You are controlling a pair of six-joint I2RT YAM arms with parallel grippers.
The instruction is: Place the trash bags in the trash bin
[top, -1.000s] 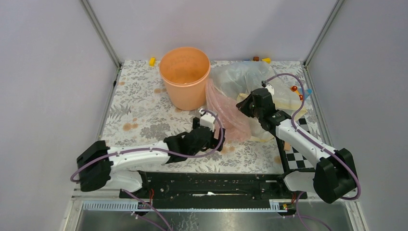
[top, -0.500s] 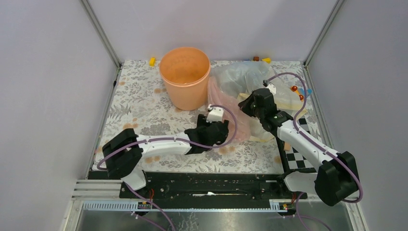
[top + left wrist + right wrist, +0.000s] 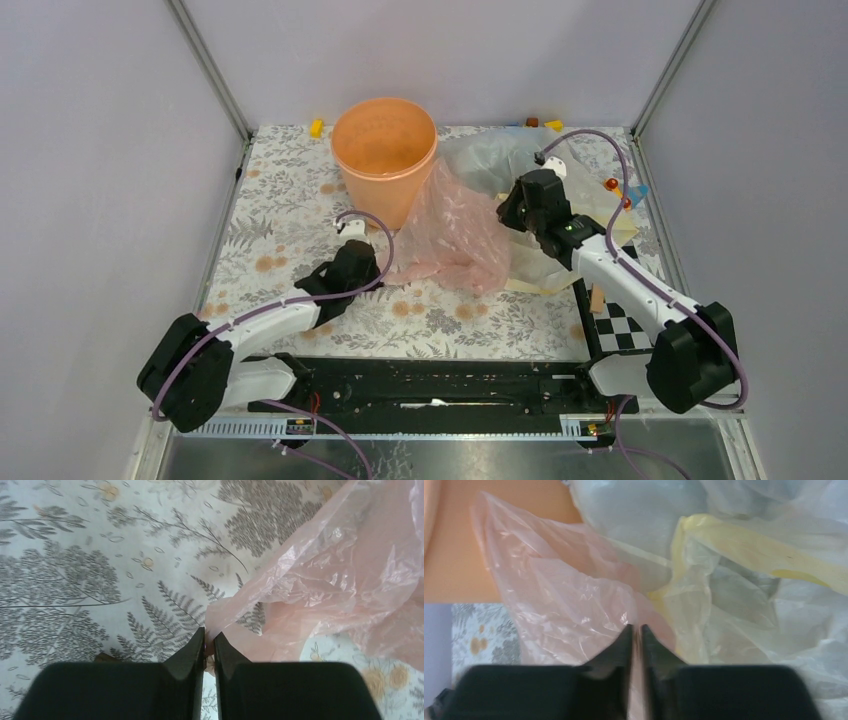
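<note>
The trash bag (image 3: 450,235), thin crinkly pink film, lies spread on the floral table just right of the trash bin (image 3: 385,150), a peach-orange bucket standing upright at the back. My left gripper (image 3: 378,268) is at the bag's near-left corner. In the left wrist view its jaws (image 3: 209,634) stand nearly together, pinching that corner of the trash bag (image 3: 340,580). My right gripper (image 3: 508,212) is at the bag's right edge. In the blurred right wrist view its jaws (image 3: 636,629) are close together with film of the trash bag (image 3: 559,595) between them, and the trash bin (image 3: 454,555) shows at the left.
A clear whitish bag (image 3: 490,155) and a pale yellow bag (image 3: 744,540) lie heaped behind and right of the pink one. Small yellow and brown bits (image 3: 316,127) sit along the back edge. A checkerboard (image 3: 615,320) lies at the near right. Grey walls enclose the table.
The left gripper reached the pink bag, closed on its near corner and drew it left, spreading the bag out. The right gripper moved slightly towards the back.
</note>
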